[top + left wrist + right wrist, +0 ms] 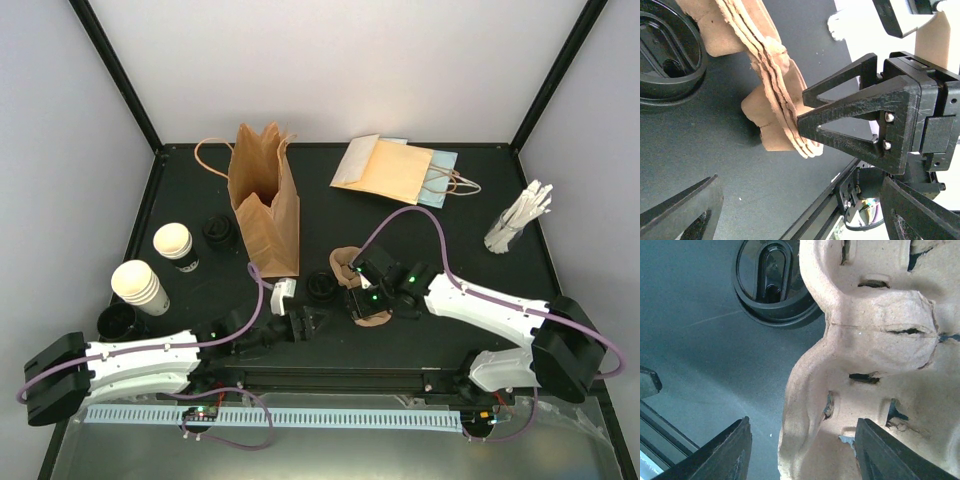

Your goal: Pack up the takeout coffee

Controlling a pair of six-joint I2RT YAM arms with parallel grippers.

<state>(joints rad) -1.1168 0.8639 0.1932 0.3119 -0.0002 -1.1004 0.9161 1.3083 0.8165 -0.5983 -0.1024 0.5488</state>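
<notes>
Mid-table, the right gripper (802,430) straddles the carrier (870,340), seemingly touching its edge.

Left fingers (925,210) spread wide, right fingers (727,455) apart

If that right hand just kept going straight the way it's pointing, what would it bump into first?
Most likely the brown moulded-pulp cup carrier: the right hand has its open fingers astride its edge. The round black plastic lid lies beyond, off to one side; depth is unclear.
</notes>
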